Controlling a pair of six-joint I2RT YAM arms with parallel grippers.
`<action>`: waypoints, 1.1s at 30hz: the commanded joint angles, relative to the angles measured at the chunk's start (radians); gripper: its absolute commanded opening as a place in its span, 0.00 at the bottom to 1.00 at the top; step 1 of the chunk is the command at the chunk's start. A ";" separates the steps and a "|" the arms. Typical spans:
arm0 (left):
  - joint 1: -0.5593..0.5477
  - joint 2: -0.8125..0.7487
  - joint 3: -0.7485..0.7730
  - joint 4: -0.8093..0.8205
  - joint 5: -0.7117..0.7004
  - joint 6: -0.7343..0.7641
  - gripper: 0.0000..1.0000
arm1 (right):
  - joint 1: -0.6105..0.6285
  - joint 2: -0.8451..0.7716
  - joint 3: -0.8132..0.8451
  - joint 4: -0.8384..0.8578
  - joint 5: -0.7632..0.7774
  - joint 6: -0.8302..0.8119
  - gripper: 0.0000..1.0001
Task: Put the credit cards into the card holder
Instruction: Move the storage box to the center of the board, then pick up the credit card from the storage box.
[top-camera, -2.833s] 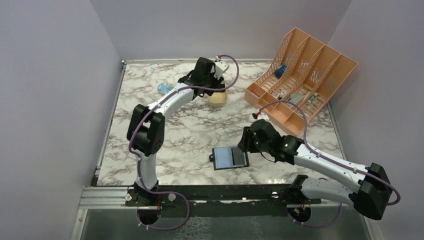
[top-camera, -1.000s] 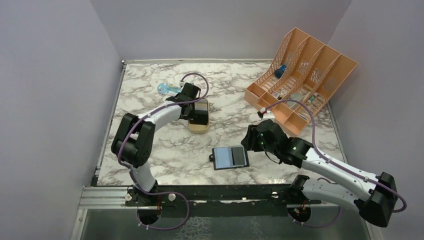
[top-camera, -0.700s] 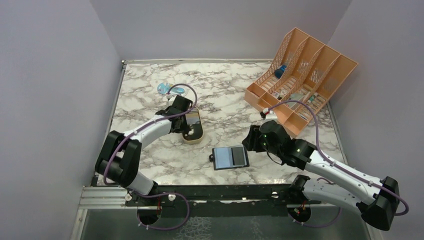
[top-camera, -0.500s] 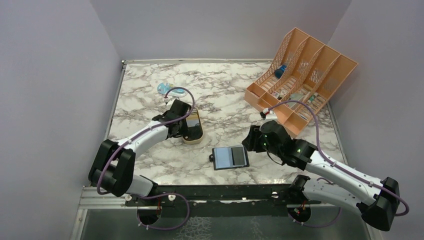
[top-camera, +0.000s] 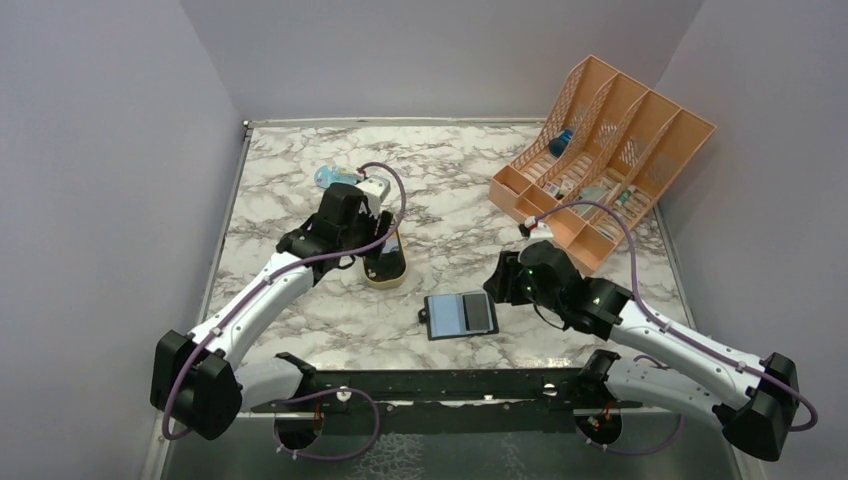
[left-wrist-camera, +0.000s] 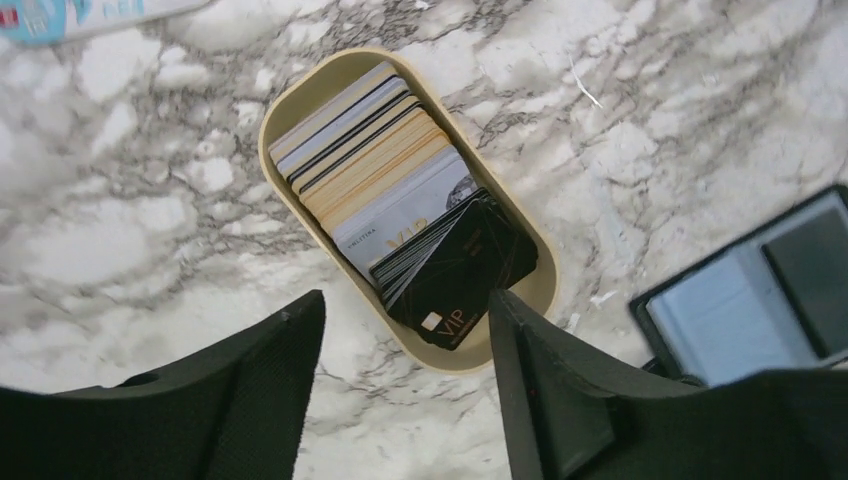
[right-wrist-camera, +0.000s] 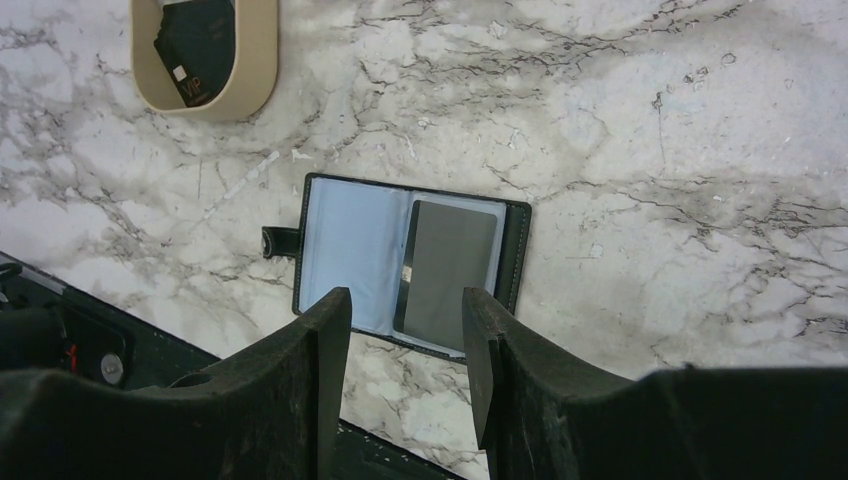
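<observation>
2 arms reach over the marble bench (top-camera: 450, 200) in the overhead view. The left arm (top-camera: 265, 295) stretches forward from its base, wrist tipped down over the gold tin (top-camera: 388, 268). The right arm (top-camera: 660, 335) runs leftward and low, its wrist just beside the right edge of the open card holder (top-camera: 461, 314). 1 tin and 1 card holder lie near each other but apart.

From the left wrist, the left pincer (left-wrist-camera: 405, 300) stands spread and empty above the tin. The credit cards (left-wrist-camera: 380, 170) sit packed inside it, pale ones at the far end and black ones nearest; there are too many overlapping to count.

From the right wrist, the right pincer (right-wrist-camera: 407, 300) is likewise parted, gripping nothing, directly over the card holder. 1 grey card (right-wrist-camera: 448, 275) lies on its right-hand face, and the left face shows pale blue.
</observation>
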 joint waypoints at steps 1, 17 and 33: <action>-0.004 -0.063 0.007 -0.012 0.177 0.450 0.67 | 0.000 0.012 0.022 0.025 -0.015 -0.015 0.46; -0.005 0.228 0.053 -0.043 0.224 0.874 0.99 | 0.001 0.065 0.060 0.022 -0.008 -0.031 0.46; -0.041 0.336 -0.032 0.141 0.115 0.922 0.99 | 0.000 0.053 0.044 0.034 0.020 -0.009 0.45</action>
